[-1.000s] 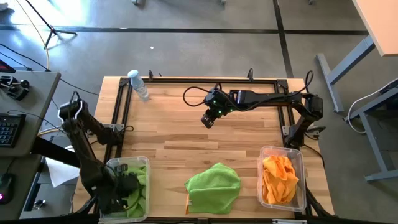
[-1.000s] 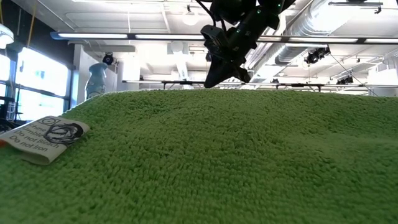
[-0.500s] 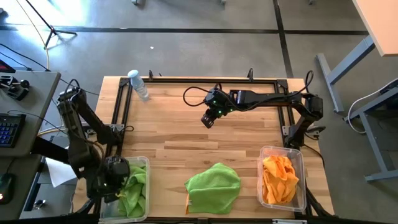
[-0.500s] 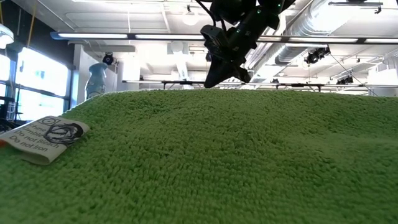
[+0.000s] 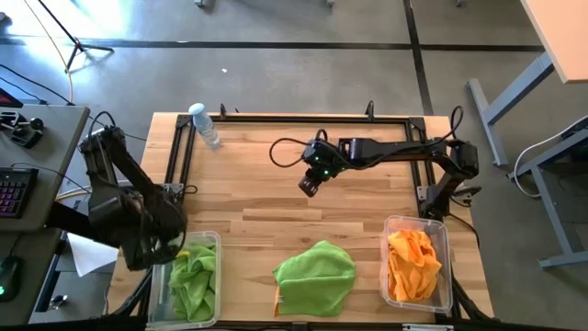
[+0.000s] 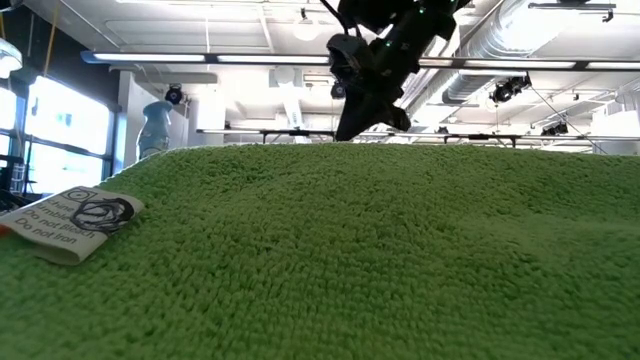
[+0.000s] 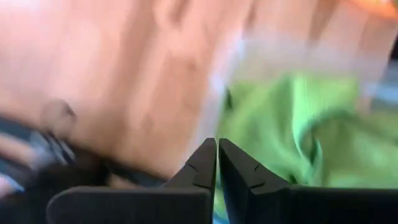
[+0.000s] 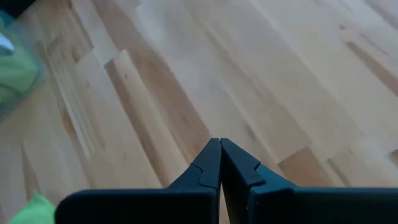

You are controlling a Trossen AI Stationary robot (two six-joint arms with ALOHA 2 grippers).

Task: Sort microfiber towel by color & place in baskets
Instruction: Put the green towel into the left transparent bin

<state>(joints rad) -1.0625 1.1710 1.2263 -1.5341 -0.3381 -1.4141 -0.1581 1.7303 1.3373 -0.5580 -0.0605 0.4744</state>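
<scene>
A lime green towel [image 5: 315,274] lies crumpled on the table near its front edge, an orange bit peeking from under its left side; it fills the low view [image 6: 330,250]. Green towels [image 5: 194,279] lie in the clear left basket [image 5: 213,241], also in the left wrist view [image 7: 298,130]. Orange-yellow towels [image 5: 411,263] fill the right basket [image 5: 445,241]. My left gripper [image 7: 217,149] is shut and empty, raised beside the left basket's far left corner. My right gripper [image 5: 308,186] hangs shut and empty over the table's middle, shown too in the right wrist view [image 8: 220,152] and the low view [image 6: 350,125].
A small clear water bottle [image 5: 204,125] stands at the far left corner. A dark metal frame [image 5: 294,118] runs along the table's far edge and sides. Bare wood [image 5: 266,202] lies between the right gripper and the loose green towel.
My left gripper has risen out of the left basket and drawn back toward the table's left and far side, leaving the green towel in the basket. My right gripper has barely shifted.
</scene>
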